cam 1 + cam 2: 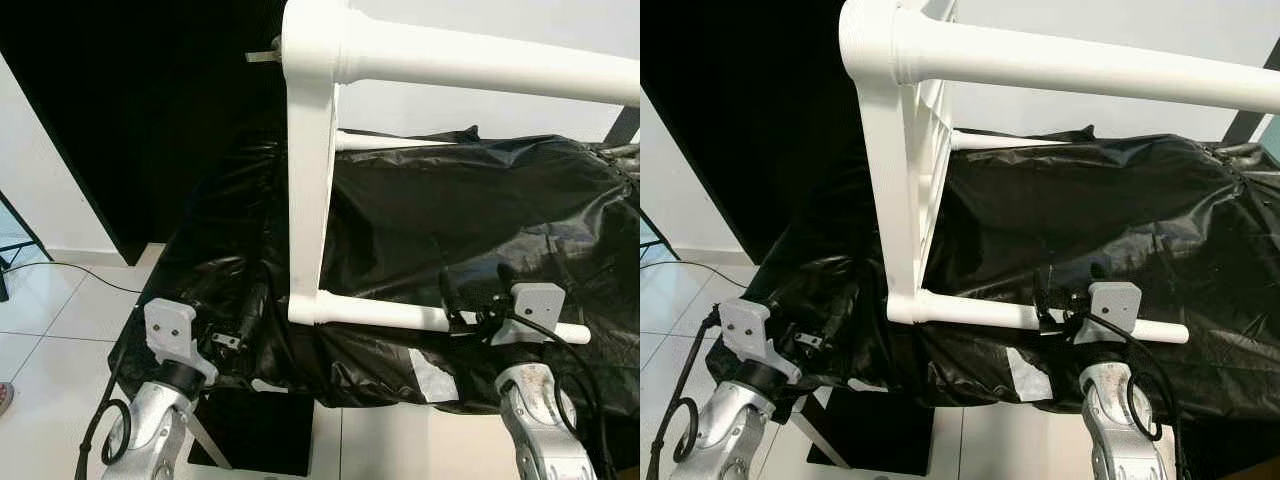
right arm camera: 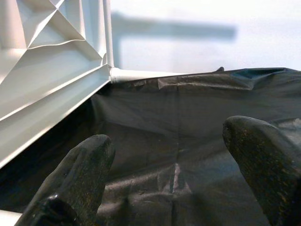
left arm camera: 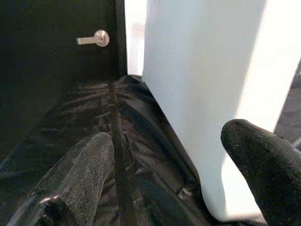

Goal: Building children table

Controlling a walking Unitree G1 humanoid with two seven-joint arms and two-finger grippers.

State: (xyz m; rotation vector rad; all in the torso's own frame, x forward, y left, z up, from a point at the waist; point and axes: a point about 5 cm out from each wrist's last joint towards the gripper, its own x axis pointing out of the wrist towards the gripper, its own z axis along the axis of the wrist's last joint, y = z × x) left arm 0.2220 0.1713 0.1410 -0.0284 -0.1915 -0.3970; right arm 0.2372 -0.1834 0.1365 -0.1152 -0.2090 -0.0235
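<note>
A white children's table lies on its side on a surface draped in black plastic. Its tabletop stands on edge, and its legs point to my right. One leg is high up, a lower leg is near me, and another leg is further back. My right gripper is open at the lower leg, with its fingers reaching over the leg and black plastic between them. The ribbed underside of the table appears in the right wrist view. My left gripper is open just left of the tabletop's edge.
A dark door with a silver handle stands behind the plastic on the left. There is white tiled floor at the lower left, with a black cable across it. A white wall is behind.
</note>
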